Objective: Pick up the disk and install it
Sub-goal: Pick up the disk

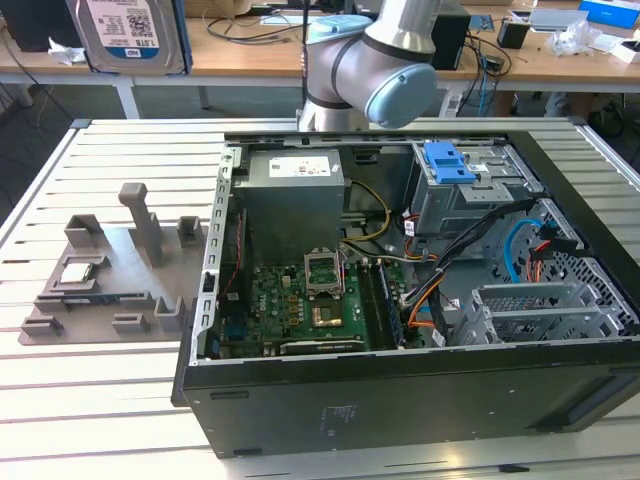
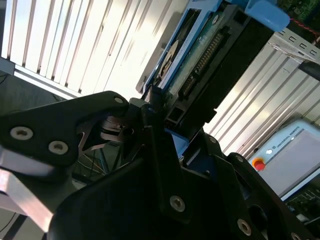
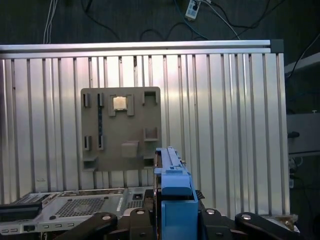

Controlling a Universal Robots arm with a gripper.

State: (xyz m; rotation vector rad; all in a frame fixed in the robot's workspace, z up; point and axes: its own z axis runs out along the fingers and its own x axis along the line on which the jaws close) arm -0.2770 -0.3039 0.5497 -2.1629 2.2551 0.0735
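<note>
The disk [image 1: 128, 35] is a silver drive with a white-and-blue label and blue rails. It hangs high above the table at the exterior view's far left, label facing the camera. In the first wrist view I see the disk [image 3: 172, 182] edge-on, its blue rail toward the camera, with my gripper [image 3: 172, 216] shut on it from both sides. In the second wrist view the disk [image 2: 200, 50] sticks out past the black fingers [image 2: 150, 107], its connector edge showing.
The open computer case [image 1: 400, 400] lies on the slatted table, with a blue caddy [image 1: 448, 162] on the grey drive bay at its far right. A grey fixture plate [image 1: 110, 270] sits left of the case. The arm's elbow [image 1: 380, 60] is behind the case.
</note>
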